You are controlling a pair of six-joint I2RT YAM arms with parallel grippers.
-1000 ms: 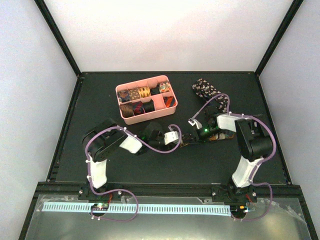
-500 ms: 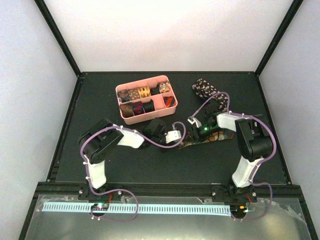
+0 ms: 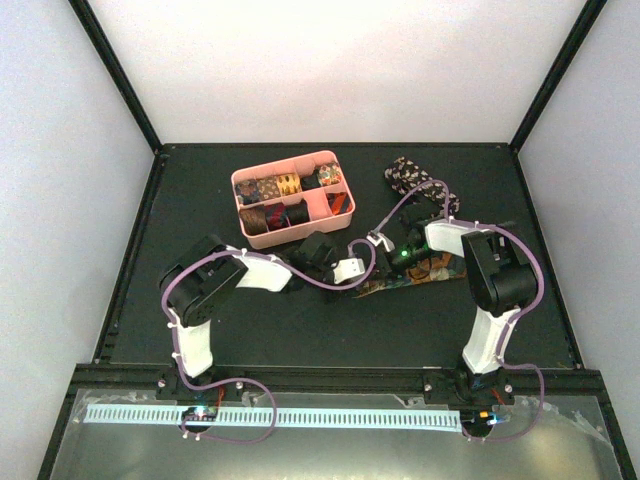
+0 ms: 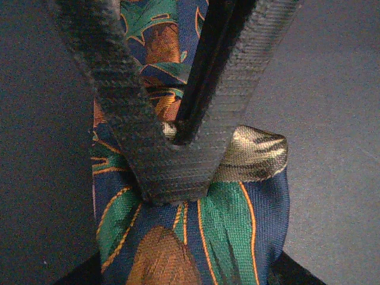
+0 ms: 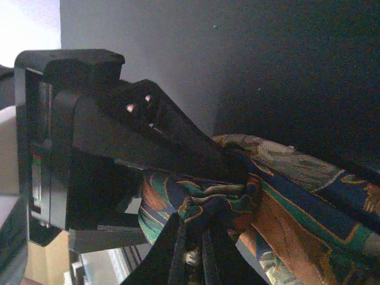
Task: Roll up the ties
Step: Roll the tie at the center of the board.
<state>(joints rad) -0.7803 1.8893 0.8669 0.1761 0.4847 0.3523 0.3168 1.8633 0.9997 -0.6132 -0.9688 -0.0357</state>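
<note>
A patterned tie (image 3: 415, 275) in blue, green and orange-brown lies on the black mat right of centre. My left gripper (image 3: 372, 283) is at its left end. In the left wrist view the fingers (image 4: 148, 148) are shut together on a fold of this tie (image 4: 237, 231). My right gripper (image 3: 392, 270) meets it from the right. In the right wrist view its fingertips (image 5: 184, 255) are shut on a bunched knot of the tie (image 5: 219, 205), right against the left gripper's black body (image 5: 89, 136). A black white-speckled tie (image 3: 408, 175) lies at the back right.
A pink divided tray (image 3: 340, 215) holding several rolled ties stands at the back, left of centre, just behind the left wrist. Black frame posts rise at the mat's back corners. Purple cables loop over both arms.
The left arm has stretched a little further right toward the tie's end. The right forearm has swung back and left, bringing its gripper closer to the left one.
</note>
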